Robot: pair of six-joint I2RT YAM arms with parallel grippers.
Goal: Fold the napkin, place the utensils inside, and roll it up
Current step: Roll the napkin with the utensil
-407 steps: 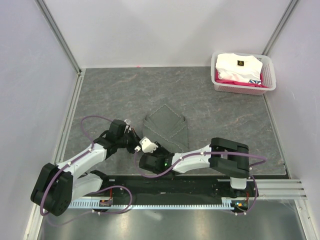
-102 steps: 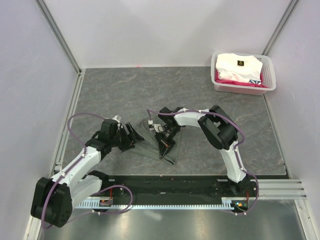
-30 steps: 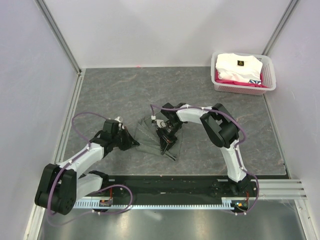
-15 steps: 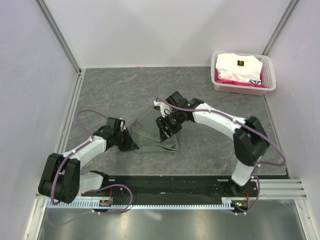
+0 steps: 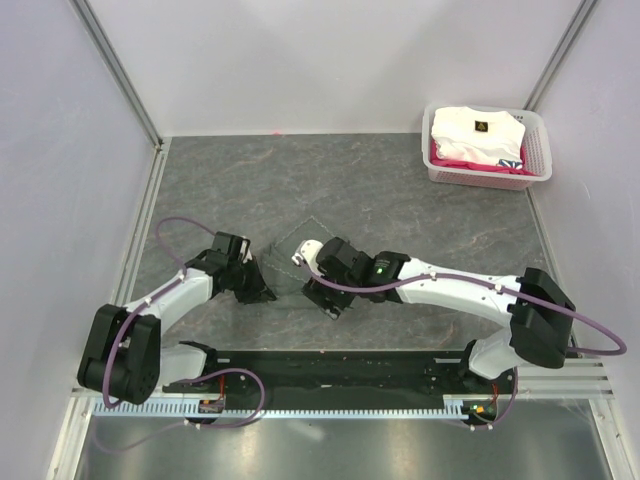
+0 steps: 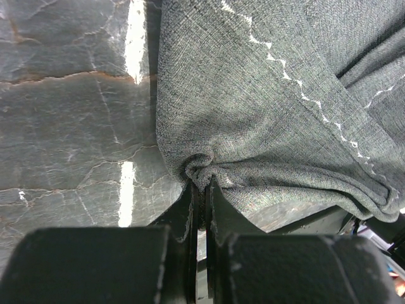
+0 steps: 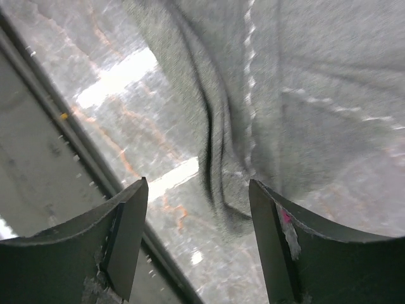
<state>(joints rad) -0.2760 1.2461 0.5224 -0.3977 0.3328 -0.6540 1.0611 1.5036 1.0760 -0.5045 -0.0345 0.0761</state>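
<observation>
The grey-green napkin [image 5: 292,262] lies folded and rumpled on the grey tabletop between the two arms. My left gripper [image 5: 262,291] is shut on the napkin's bunched left corner [image 6: 201,170], which is pinched between the jaws. My right gripper [image 5: 322,296] hangs open just above the napkin's near right edge [image 7: 221,171], with nothing between the jaws. The pale stitched hem [image 6: 304,95] runs across the cloth. The gold spoon is not visible in any view.
A white basket [image 5: 540,160] holding a folded white garment [image 5: 475,135] with a small dark logo stands at the far right corner. The table's front rail [image 5: 400,365] runs just in front of the grippers. Metal frame posts line the left edge.
My right arm has risen, its gripper now open over the napkin's front edge. The napkin has shifted and bunched. My left gripper has stayed holding the left corner.
</observation>
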